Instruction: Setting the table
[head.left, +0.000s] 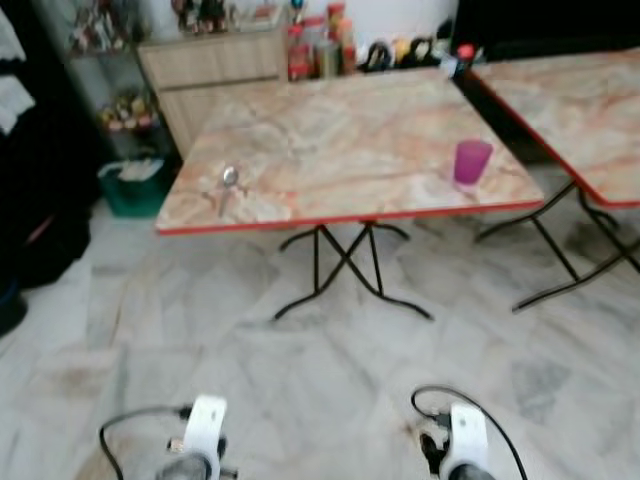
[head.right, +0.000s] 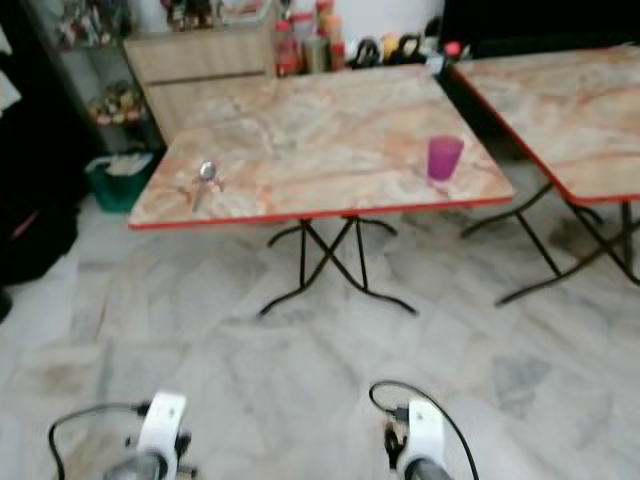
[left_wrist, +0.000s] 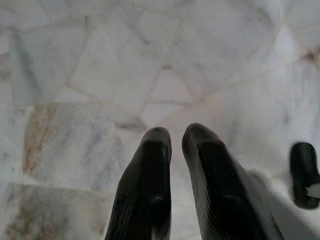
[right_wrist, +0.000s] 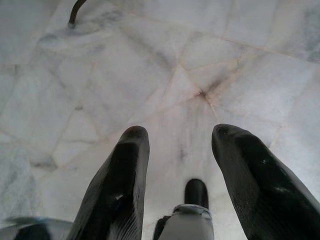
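A square marble-topped table (head.left: 350, 140) with a red edge stands a few steps ahead. A translucent purple cup (head.left: 472, 162) stands upright near its front right corner. Metal cutlery, a spoon among it (head.left: 228, 185), lies near the front left corner. Both arms hang low over the marble floor: the left arm's wrist (head.left: 203, 430) and the right arm's wrist (head.left: 465, 435) show at the bottom edge. My left gripper (left_wrist: 176, 137) points at the floor with its fingers nearly together and nothing between them. My right gripper (right_wrist: 180, 135) has its fingers spread, holding nothing.
A second marble table (head.left: 590, 100) stands to the right, a narrow gap between the two. Black folding legs (head.left: 345, 265) spread under the near table. Behind are a wooden cabinet (head.left: 210, 60) with bottles (head.left: 315, 50). A green basket (head.left: 135, 185) and a dark shelf stand at the left.
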